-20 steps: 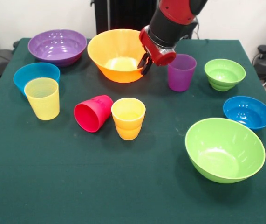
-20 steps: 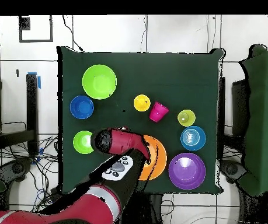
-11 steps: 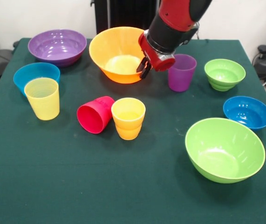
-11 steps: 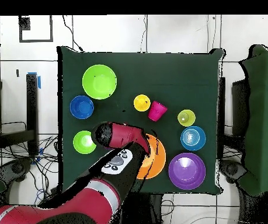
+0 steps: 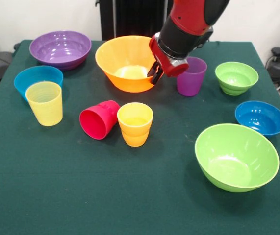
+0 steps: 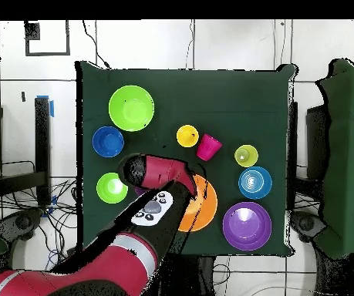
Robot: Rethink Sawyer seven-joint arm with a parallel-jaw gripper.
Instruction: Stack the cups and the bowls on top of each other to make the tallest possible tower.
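I see the arm slanting down from above, its end effector [image 5: 155, 73] closed on the right rim of the large orange bowl [image 5: 125, 68], which sits tilted toward the tabletop's [image 5: 81, 196] far side, beside the purple cup [image 5: 190, 76]. The red-pink cup [image 5: 98, 120] lies on its side against the yellow-orange cup [image 5: 135, 123]. The near left corner of the tabletop is bare green cloth.

The red arm [image 6: 160, 173] reaches over the green table [image 6: 226, 100], covering the orange bowl's [image 6: 200, 210] left edge. Right of it sits the purple bowl [image 6: 247, 226].
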